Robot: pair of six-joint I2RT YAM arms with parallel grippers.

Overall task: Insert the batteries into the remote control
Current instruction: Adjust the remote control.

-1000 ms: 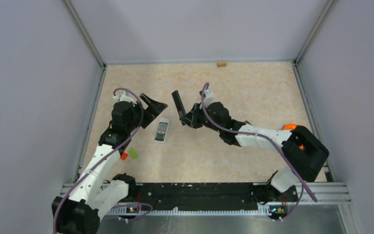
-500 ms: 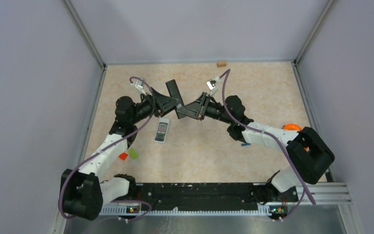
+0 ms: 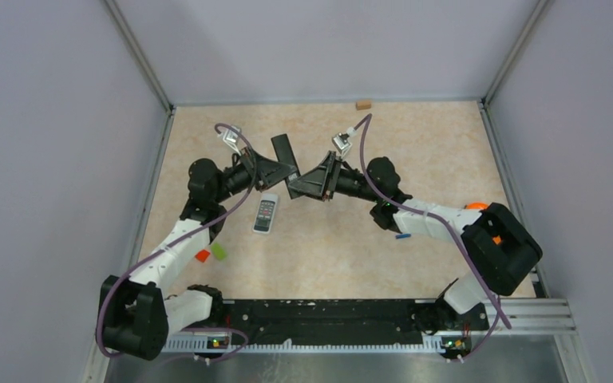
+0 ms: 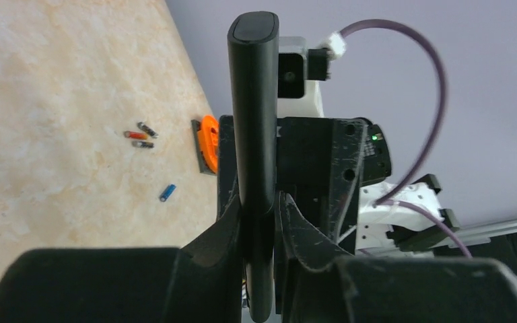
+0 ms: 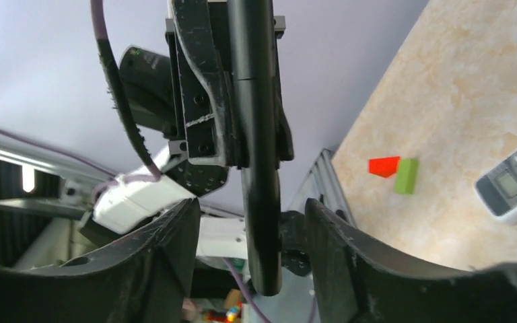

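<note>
Black and slim, the black remote [image 4: 252, 101] is held nearly level in the air over the middle of the table [image 3: 415, 152], between the two arms. Both arms reach inward from their bases, forearms low and wrists turned so that the grippers face each other. The left gripper [image 4: 259, 208] is clamped on the black remote, with a finger pressed against each flat side. The right gripper [image 5: 250, 212] has its jaws spread on either side of the same remote, with a gap visible at each finger, so it is not holding it.

The batteries [image 4: 135, 135] lie on the table on the right side. Three red-and-dark ones sit in a small cluster, and the blue battery [image 3: 402, 236] is a little apart, just beside the right forearm. A white remote [image 3: 265, 213] lies face up below the grippers. A red block [image 3: 202, 255] and a green block [image 3: 219, 250] touch each other near the left arm.

A second ago the right gripper alone held the black remote, while the left arm was drawn back with its jaws wide open beside the white remote. Since then the left arm has stretched across and closed on the black remote, and the right jaws have loosened. The things on the table have not moved.
</note>
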